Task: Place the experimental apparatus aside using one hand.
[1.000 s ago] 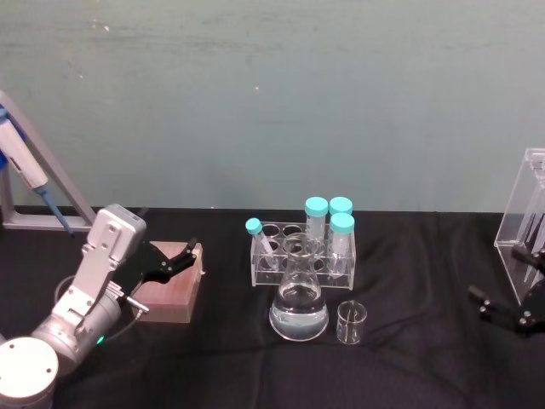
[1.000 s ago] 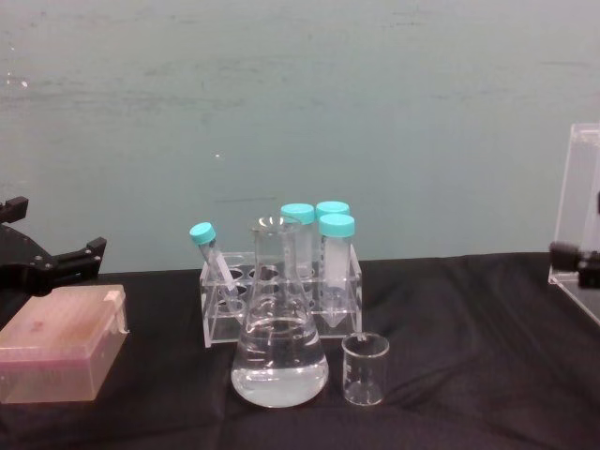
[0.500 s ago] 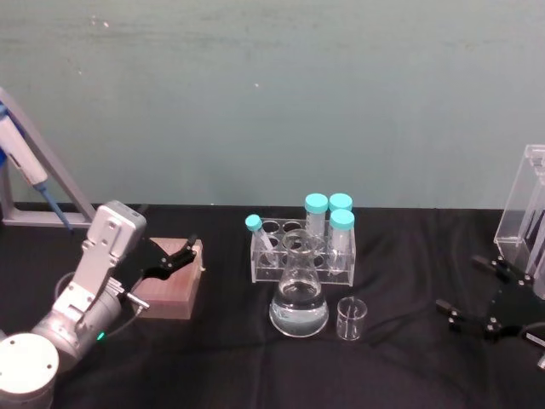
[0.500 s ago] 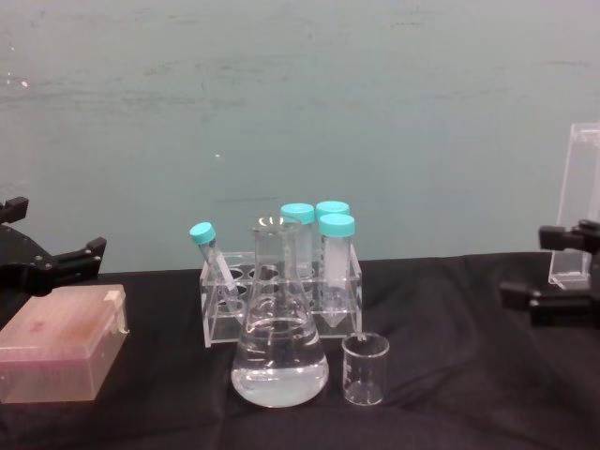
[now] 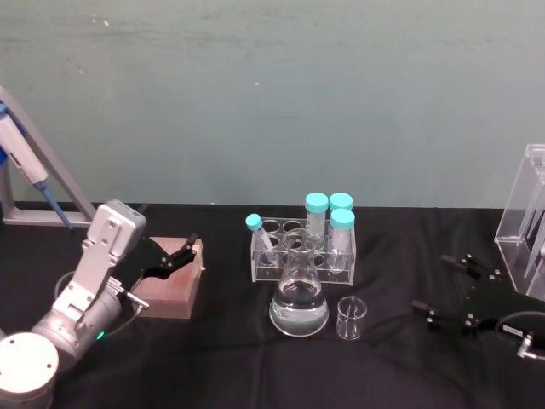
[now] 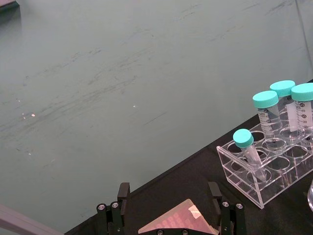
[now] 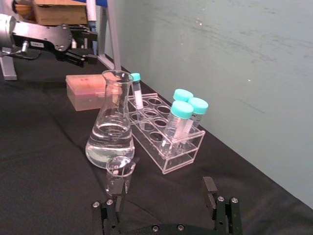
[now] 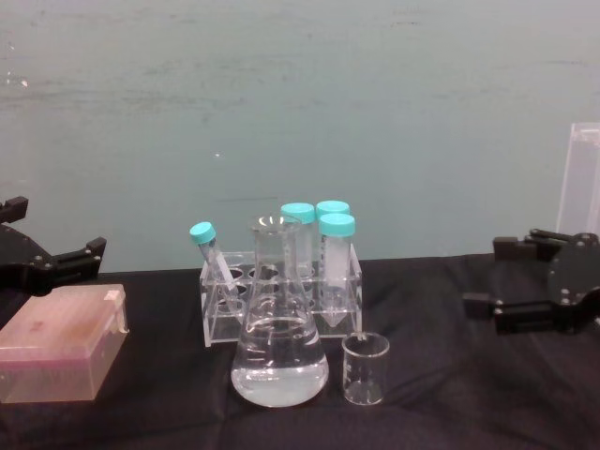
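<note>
A conical flask [image 5: 299, 300] of clear liquid stands mid-table, with a small empty beaker [image 5: 351, 319] just to its right. The tall acrylic stand [image 5: 528, 223] is at the table's right edge. My right gripper [image 5: 431, 283] hovers open between that stand and the beaker, higher than the beaker's rim in the chest view [image 8: 483, 274], holding nothing. Its wrist view has the beaker [image 7: 119, 176] close in front of one finger and the flask [image 7: 111, 132] behind. My left gripper [image 5: 183, 256] stays open above a pink box, far left.
A clear tube rack [image 5: 289, 256] with teal-capped tubes stands right behind the flask. The pink box [image 5: 174, 288] lies at left, below the left gripper. A pipette on a sloped grey holder [image 5: 34, 179] leans at the far left. Black cloth lies bare between the beaker and the right gripper.
My right gripper has moved left from beside the acrylic stand toward the beaker, still open. The left arm and the labware have not moved.
</note>
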Controlling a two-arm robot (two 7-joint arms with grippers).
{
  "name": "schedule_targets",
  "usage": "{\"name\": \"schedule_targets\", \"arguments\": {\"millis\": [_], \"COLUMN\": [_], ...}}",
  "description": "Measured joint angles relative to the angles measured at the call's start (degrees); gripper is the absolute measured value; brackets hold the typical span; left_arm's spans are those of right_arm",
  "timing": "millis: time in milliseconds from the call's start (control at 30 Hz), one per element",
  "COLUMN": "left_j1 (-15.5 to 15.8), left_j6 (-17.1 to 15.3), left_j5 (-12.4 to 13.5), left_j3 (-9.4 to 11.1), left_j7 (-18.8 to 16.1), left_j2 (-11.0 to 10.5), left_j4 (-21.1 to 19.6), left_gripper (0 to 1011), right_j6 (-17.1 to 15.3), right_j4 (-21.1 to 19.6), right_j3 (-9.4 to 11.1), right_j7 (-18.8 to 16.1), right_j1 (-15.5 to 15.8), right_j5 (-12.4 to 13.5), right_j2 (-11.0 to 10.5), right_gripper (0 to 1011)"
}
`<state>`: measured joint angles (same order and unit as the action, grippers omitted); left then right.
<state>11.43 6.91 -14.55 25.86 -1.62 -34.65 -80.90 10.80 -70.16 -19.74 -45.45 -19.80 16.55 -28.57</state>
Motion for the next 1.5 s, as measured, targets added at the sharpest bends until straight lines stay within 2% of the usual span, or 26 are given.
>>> {"name": "schedule_targets", "arguments": {"millis": [267, 600, 933, 1500], "left_j1": [0.00, 0.00, 0.00, 0.00], "left_j6": [0.00, 0.00, 0.00, 0.00], "left_j5": [0.00, 0.00, 0.00, 0.00], "left_j3": [0.00, 0.00, 0.00, 0.00], "left_j7": [0.00, 0.00, 0.00, 0.00], "left_j2": [0.00, 0.00, 0.00, 0.00], "left_j4": [0.00, 0.00, 0.00, 0.00], "left_gripper": [1000, 1000, 1000, 1000], "right_j6": [0.99, 1.78, 2.98, 4.52], "right_j4": [3.96, 8.15, 14.03, 19.82], "right_j3": [-2.66, -4.98, -8.03, -12.59], "right_j7": [-2.78, -5.23, -8.30, -11.44], "right_j1": [-3.48, -6.63, -10.82, -15.01], "right_j5": [0.88, 2.07, 2.86, 3.25], "right_j2": [0.88, 1.85, 3.66, 5.84], "right_gripper": [1000, 1000, 1000, 1000]}}
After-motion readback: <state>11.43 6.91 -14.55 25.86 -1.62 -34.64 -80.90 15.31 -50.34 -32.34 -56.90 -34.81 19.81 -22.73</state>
